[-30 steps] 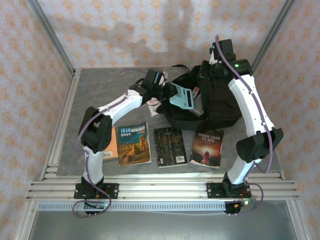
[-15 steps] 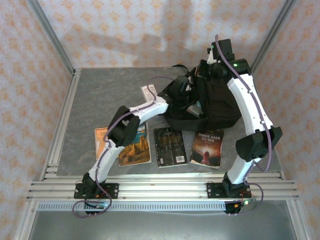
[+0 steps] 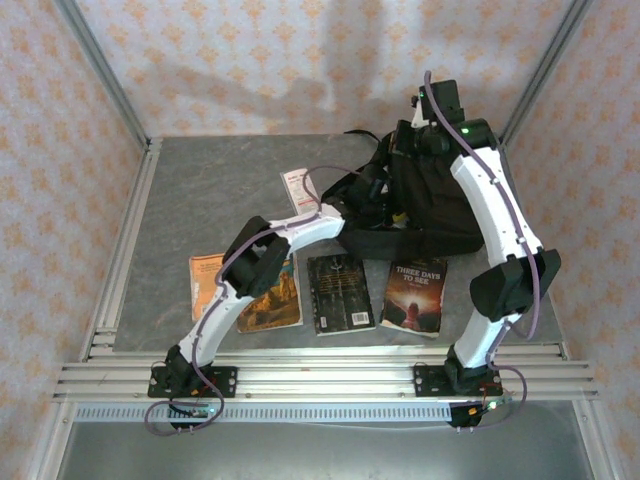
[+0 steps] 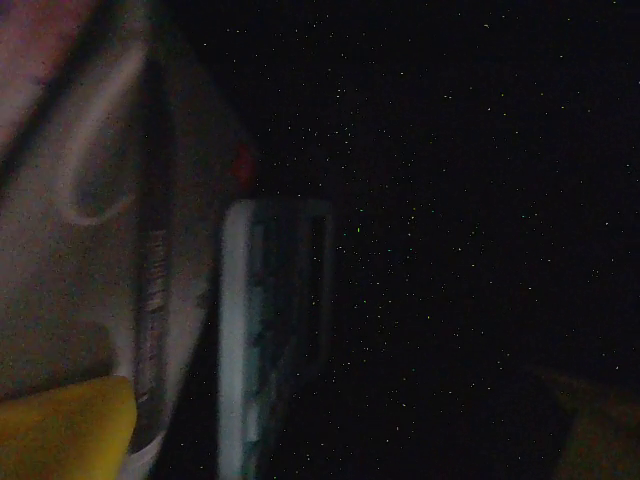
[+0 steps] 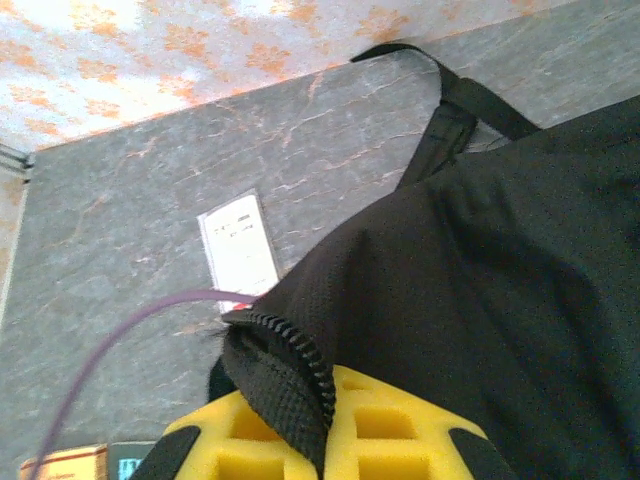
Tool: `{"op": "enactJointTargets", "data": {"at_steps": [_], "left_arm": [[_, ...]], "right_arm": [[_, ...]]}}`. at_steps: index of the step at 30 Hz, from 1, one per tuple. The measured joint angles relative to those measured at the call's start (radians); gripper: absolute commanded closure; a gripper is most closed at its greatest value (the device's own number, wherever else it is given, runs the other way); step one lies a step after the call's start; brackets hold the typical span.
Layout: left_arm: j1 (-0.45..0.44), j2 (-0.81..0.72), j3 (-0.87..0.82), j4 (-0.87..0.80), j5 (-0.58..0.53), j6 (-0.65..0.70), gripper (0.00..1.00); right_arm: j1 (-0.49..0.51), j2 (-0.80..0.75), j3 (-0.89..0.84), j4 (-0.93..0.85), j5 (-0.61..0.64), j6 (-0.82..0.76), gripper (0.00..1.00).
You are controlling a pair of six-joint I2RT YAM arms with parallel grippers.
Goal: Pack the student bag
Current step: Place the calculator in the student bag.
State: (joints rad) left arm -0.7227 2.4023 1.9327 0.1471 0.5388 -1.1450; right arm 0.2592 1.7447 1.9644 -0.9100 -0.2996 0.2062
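Since the right claw (image 5: 322, 440) pinches the toothed zip rim (image 5: 300, 355) of the large black soft fabric backpack (image 3: 432, 205), slumped at one o'clock on the grey marbled worktop (image 3: 200, 190), a slip could collapse the limp mouth onto the left claw (image 4: 320, 430). That claw stands spread and empty inside, near a flat pale-teal rectangular device (image 4: 270, 340).

The left arm (image 3: 300, 226) stretches forward, jaws spread wide; the right arm (image 3: 487, 200) arches high, jaws clamped.
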Motion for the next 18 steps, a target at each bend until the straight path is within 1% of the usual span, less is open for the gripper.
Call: {"op": "enactJointTargets", "data": {"at_steps": [5,8,12,18], "left_arm": [[0.027,-0.148,-0.119,-0.172,-0.025,0.109,0.04],[0.044,-0.239,-0.198,-0.233,-0.042,0.154,0.04],[0.070,-0.360,-0.283,-0.323,-0.090,0.226,0.01],[0.090,-0.520,-0.318,-0.452,-0.144,0.335,0.00]], "right_arm": [[0.000,-0.035,-0.082,0.040,0.090,-0.024,1.00],[0.000,-0.053,-0.124,0.051,0.122,-0.027,1.00],[0.001,-0.066,-0.163,0.063,0.160,-0.036,1.00],[0.002,-0.068,-0.199,0.081,0.199,-0.050,1.00]]}}
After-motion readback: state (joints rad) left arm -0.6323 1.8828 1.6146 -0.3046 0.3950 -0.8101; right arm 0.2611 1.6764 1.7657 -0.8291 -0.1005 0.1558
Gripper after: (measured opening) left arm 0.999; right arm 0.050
